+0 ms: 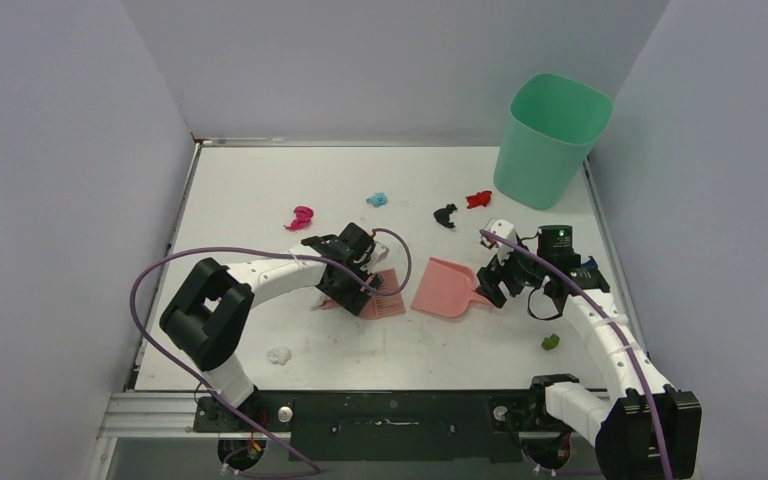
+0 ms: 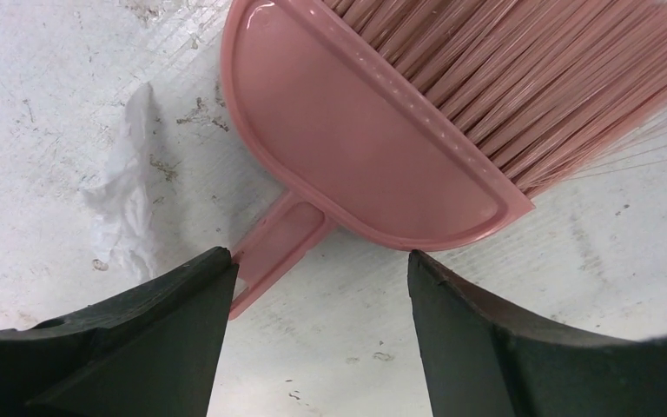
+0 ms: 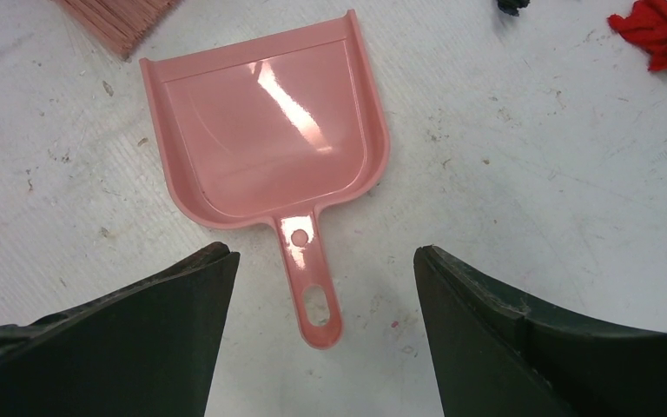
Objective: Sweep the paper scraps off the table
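Paper scraps lie on the white table: magenta, light blue, black, red, green and white. My left gripper is open over the pink brush. In the left wrist view the brush handle touches the left finger, and the gripper holds nothing. A white scrap lies beside it. My right gripper is open over the pink dustpan. Its handle lies below the open fingers of the right gripper.
A mint-green bin stands at the back right corner. Grey walls enclose the table on three sides. The red scrap and the black scrap lie beyond the dustpan. Purple cables loop off both arms.
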Controlling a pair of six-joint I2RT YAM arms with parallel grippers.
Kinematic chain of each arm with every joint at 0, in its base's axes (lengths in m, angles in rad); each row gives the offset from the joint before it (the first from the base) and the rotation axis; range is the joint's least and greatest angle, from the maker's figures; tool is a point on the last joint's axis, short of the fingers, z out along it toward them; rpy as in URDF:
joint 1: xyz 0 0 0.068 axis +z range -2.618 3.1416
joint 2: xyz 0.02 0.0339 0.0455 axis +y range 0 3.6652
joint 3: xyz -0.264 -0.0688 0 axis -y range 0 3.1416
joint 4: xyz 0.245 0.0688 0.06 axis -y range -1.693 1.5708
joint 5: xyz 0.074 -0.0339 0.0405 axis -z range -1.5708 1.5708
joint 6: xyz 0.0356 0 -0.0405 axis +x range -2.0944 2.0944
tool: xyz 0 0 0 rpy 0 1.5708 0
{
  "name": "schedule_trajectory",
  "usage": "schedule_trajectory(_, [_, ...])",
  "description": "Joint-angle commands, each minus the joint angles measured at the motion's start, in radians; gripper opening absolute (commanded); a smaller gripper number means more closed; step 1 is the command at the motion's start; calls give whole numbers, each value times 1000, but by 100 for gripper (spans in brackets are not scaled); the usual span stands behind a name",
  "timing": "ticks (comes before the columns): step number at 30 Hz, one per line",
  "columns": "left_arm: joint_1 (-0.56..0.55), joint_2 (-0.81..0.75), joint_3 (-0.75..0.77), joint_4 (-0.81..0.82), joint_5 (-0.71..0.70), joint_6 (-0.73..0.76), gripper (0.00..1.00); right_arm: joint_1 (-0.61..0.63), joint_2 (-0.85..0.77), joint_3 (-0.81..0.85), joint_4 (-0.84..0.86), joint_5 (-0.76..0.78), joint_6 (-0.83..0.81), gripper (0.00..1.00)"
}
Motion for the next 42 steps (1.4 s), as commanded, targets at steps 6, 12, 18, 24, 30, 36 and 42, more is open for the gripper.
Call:
schedule_trajectory(6, [-7, 40, 39, 19, -18, 9, 70, 1, -17, 9, 19, -14, -21, 76])
schedule_trajectory(12, [-45, 37, 52, -11, 10, -15, 58, 1, -24, 6, 20, -15, -24, 77])
schedule_trajectory(18, [-127, 23, 67, -59, -32, -77, 48, 0, -14, 6, 20, -11, -21, 77])
schedule_trajectory(24, [-198, -20, 109, -92, -88, -149, 57, 0, -13, 5, 17, -21, -24, 77])
schedule_trajectory(30, [-198, -33, 183, -189, -242, -186, 67, 0, -7, 7, 17, -23, -24, 77])
schedule_trajectory(36, [-196, 63, 172, -177, -199, -207, 78, 2, -3, 8, 17, -23, -19, 77])
schedule_trajectory(42, [-192, 75, 126, -114, -178, -225, 68, 1, -14, 3, 16, -20, -23, 77])
